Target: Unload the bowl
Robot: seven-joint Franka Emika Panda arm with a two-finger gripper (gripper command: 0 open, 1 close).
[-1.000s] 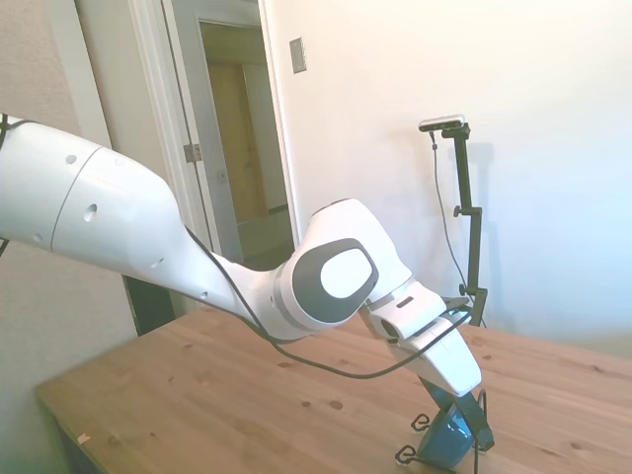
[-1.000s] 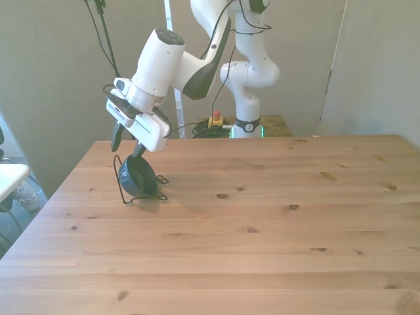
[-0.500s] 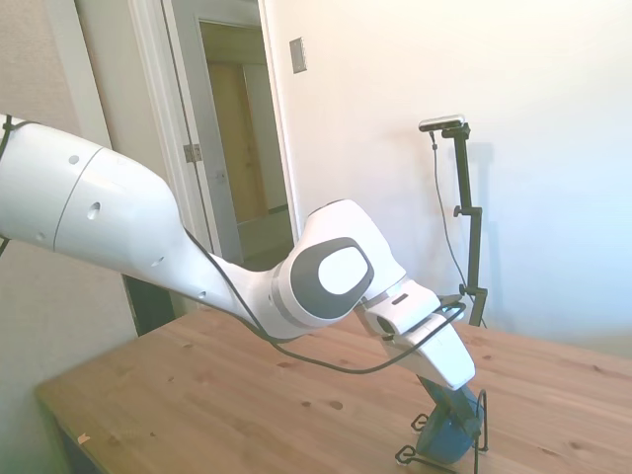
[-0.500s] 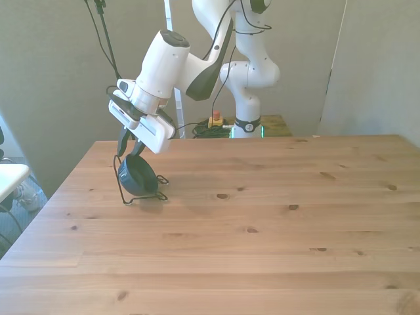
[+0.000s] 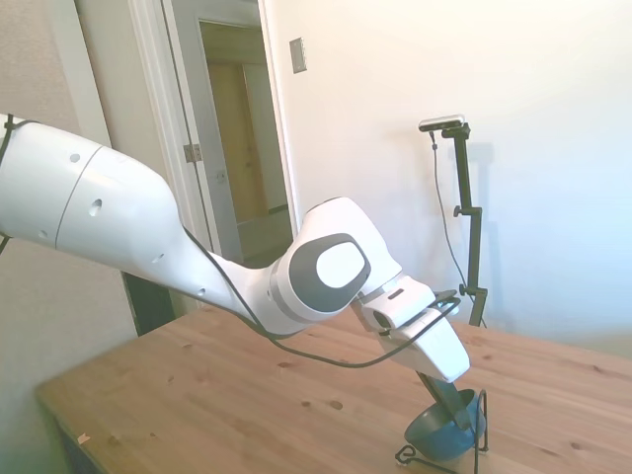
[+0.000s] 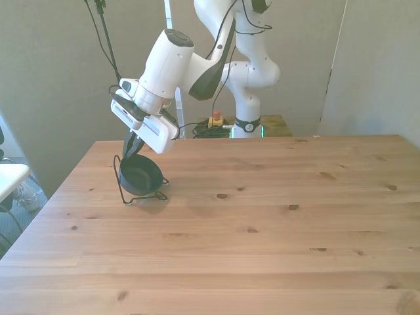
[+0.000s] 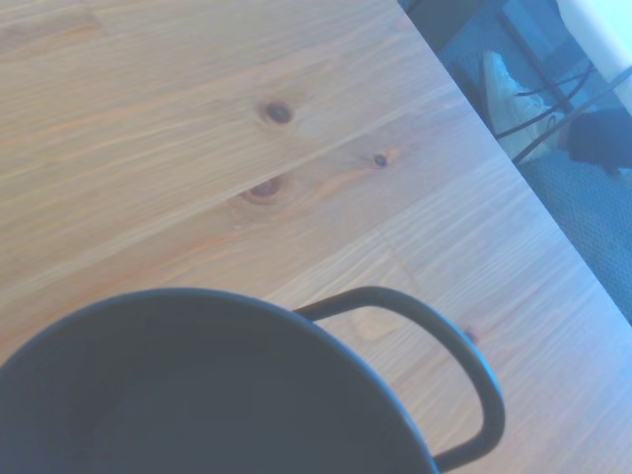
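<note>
The gripper (image 6: pixel 136 149) is clamped on the rim of the bowl (image 6: pixel 140 176), over the wire rack (image 6: pixel 122 184)

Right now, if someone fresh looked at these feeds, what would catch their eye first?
The white arm bent low over the table's corner at the front view's left, its gripper down at the rim of the dark teal bowl. The bowl sits tilted in a thin black wire rack, its opening turned upward. The rest of the wooden table is bare.
</note>
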